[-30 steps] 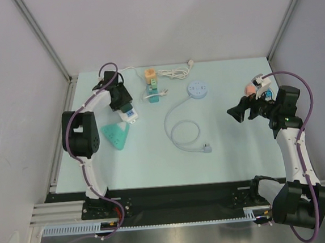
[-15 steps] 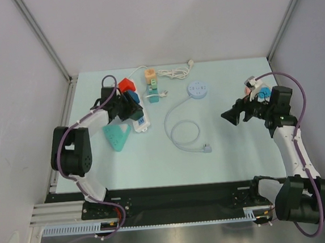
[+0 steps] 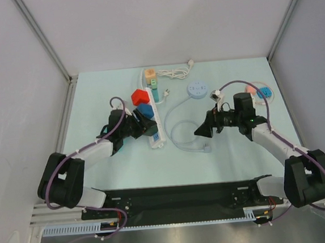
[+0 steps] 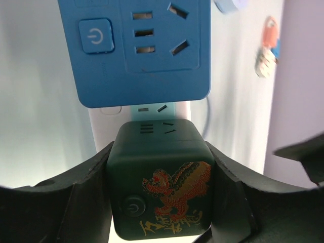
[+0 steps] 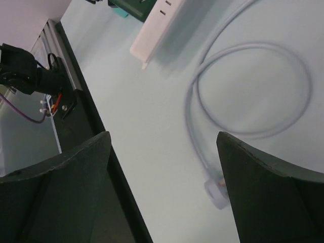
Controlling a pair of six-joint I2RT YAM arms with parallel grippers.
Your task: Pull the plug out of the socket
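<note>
Left tool [image 3: 137,126]: mine, clamped on the green cube plug [image 4: 161,185]. Both fingers [image 4: 76,202] press its opposite sides in the left wrist view.
Right tool [image 3: 203,133]: mine, fingers spread wide with nothing between them, held above the bench [image 3: 98,98].
Green cube plug: dark green, held between my left fingers and sitting on the white power strip [image 3: 154,122]. It has a red-and-gold dragon print and a round power button on the face toward my wrist camera. I cannot tell whether its pins are fully in the strip.
Blue cube [image 4: 142,50]: just past the left tool's tips, next along the strip, close to the plug.
Red cube [image 3: 140,95]: beyond the blue cube, farther from the left tool.
White power strip: runs away from the left tool toward the far side of the bench. Its near end lies between my two tools, closer to the left one.
White cable [image 5: 193,109]: looped on the bench under and ahead of the right tool.
Cable plug end [image 5: 214,191]: shows in the gap of my right fingers in the wrist view. It lies on the bench, not touched.
Round socket [image 3: 196,89]: beyond the right tool, with the white cable leading to it.
</note>
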